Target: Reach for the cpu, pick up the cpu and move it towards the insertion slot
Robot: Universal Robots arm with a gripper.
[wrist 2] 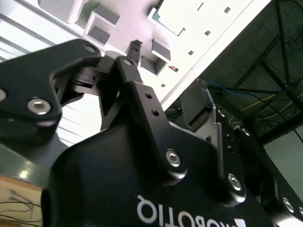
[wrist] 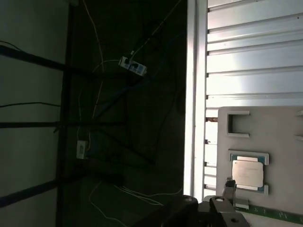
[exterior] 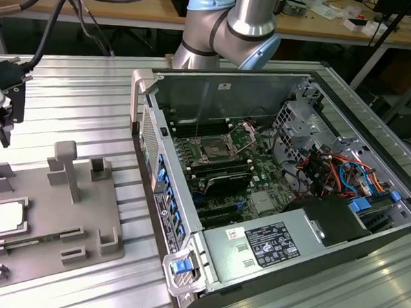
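Observation:
The cpu point(exterior: 6, 216), a small square chip with a silver top, lies in a recess of the grey plastic tray point(exterior: 85, 217) at the exterior view's left. In the first wrist view the cpu point(wrist: 248, 174) lies just beyond my gripper point(wrist: 229, 183). My gripper point(exterior: 4, 133) hangs above the tray's far left part, higher than the cpu and apart from it, partly open with nothing in it. In the second wrist view the gripper point(wrist 2: 135, 46) points at the tray point(wrist 2: 118, 14). The insertion slot point(exterior: 214, 151) sits on the motherboard inside the open computer case point(exterior: 188, 215), its load plate raised.
Raised blocks point(exterior: 65, 167) stand up from the tray between the cpu and the case. The case's near wall point(exterior: 160, 172) rises above the ribbed metal table point(exterior: 71, 85). Cables point(exterior: 335, 171), a drive cage and a power supply point(exterior: 270, 243) fill the case's right side. The arm's base point(exterior: 219, 30) stands behind the case.

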